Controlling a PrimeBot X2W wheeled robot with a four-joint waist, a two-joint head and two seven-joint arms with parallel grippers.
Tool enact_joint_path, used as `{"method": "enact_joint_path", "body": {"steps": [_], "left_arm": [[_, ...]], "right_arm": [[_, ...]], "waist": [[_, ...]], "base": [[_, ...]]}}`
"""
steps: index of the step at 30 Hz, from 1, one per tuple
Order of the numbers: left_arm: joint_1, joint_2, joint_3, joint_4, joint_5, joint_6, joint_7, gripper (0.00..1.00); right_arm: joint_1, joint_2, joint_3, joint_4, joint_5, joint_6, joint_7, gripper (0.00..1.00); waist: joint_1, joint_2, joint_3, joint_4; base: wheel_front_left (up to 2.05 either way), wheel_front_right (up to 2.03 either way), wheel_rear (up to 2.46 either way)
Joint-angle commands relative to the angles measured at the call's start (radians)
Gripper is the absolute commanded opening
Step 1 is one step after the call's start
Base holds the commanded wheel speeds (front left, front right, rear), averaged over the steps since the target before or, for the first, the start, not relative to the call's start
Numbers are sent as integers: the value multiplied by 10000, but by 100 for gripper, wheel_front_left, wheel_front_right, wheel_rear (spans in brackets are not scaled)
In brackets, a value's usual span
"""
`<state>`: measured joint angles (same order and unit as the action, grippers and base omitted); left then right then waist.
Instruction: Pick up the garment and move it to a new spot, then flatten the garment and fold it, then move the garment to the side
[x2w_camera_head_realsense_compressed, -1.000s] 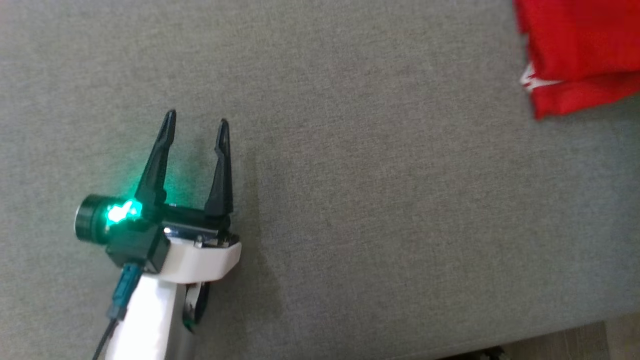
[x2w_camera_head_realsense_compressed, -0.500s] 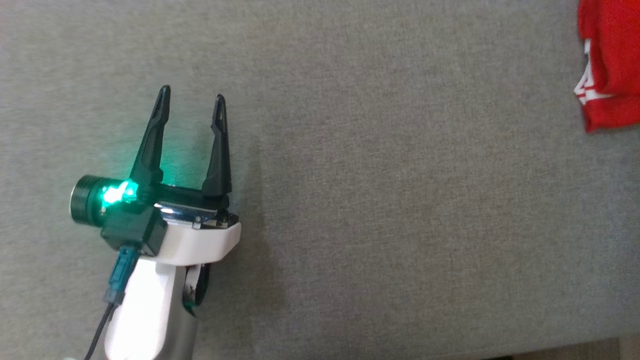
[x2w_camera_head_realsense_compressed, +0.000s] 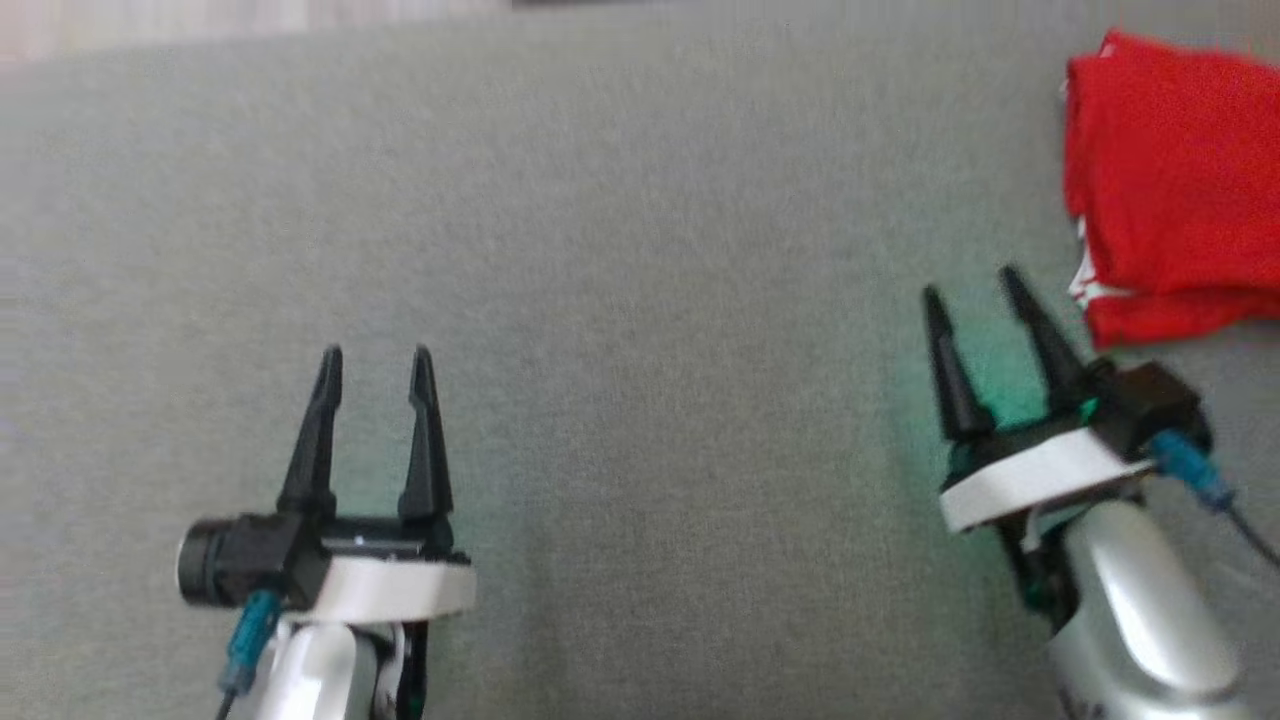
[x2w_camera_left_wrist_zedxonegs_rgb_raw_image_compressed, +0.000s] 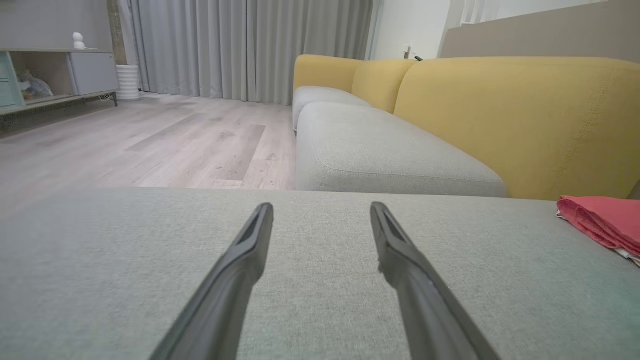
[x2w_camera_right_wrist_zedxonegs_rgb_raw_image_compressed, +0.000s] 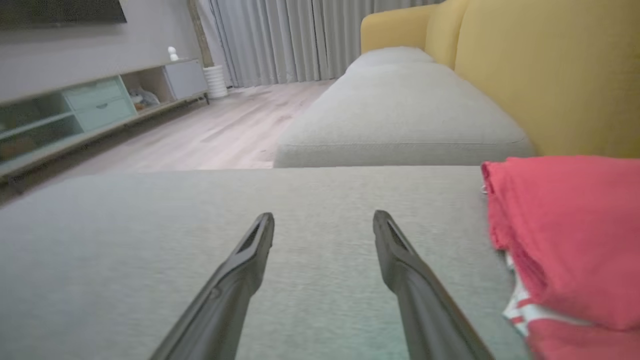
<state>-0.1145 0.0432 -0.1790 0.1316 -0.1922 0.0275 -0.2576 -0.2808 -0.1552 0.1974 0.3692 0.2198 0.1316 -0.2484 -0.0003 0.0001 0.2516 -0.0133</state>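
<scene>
The garment (x2w_camera_head_realsense_compressed: 1175, 185) is a red folded bundle with a white trim, lying at the far right of the grey cushion (x2w_camera_head_realsense_compressed: 640, 250). It also shows at the right edge of the left wrist view as the garment (x2w_camera_left_wrist_zedxonegs_rgb_raw_image_compressed: 602, 220) and large at the right of the right wrist view as the garment (x2w_camera_right_wrist_zedxonegs_rgb_raw_image_compressed: 570, 240). My right gripper (x2w_camera_head_realsense_compressed: 972, 282) stands open just left of it, apart from it, nothing between its fingers. My left gripper (x2w_camera_head_realsense_compressed: 375, 355) is open over bare cushion at the lower left, empty. The open jaws also show as the left gripper (x2w_camera_left_wrist_zedxonegs_rgb_raw_image_compressed: 321, 206) and the right gripper (x2w_camera_right_wrist_zedxonegs_rgb_raw_image_compressed: 323, 216).
Beyond the cushion lies a second grey seat (x2w_camera_left_wrist_zedxonegs_rgb_raw_image_compressed: 380, 150) with yellow backrests (x2w_camera_left_wrist_zedxonegs_rgb_raw_image_compressed: 515, 110). Wooden floor (x2w_camera_left_wrist_zedxonegs_rgb_raw_image_compressed: 150, 135), grey curtains (x2w_camera_left_wrist_zedxonegs_rgb_raw_image_compressed: 250, 45) and a low cabinet (x2w_camera_right_wrist_zedxonegs_rgb_raw_image_compressed: 100, 105) are further off. The cushion's far edge runs along the top of the head view.
The camera has shifted, so the whole picture moved. The right gripper has come into view, open, beside the garment. The left gripper stays open.
</scene>
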Motion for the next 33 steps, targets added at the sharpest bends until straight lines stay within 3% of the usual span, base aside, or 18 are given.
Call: {"method": "enact_joint_path", "body": {"steps": [1,8,26,27,33], "left_arm": [[85,70,376,-205,59,19,-42,100],[1106,70,489,-92,247,-92,-42,100],[1513,70,744,-150,535,-36,-42,100],[1830,23,388,215,438,-97,2,0],[1862,13,401,624,55,-134,81,0]], "right_arm": [[83,110,166,-578,18,-9,-124,100],[1789,816,-449,-1300,-602,-9,-131,100],[2443,1046,-821,-1732,-958,-9,-133,100],[2703,1041,-1028,-1367,-975,0,-25,0],[2812,1044,-1024,-1010,-584,0,43,0]], "waist": [[3,-1,-1181,231],[3,-1,-2350,320],[3,-1,-2451,355],[4,-1,-2439,359],[4,-1,-2435,356]], "base": [[0,0,0],[0,0,0],[0,0,0],[0,0,0],[0,0,0]]}}
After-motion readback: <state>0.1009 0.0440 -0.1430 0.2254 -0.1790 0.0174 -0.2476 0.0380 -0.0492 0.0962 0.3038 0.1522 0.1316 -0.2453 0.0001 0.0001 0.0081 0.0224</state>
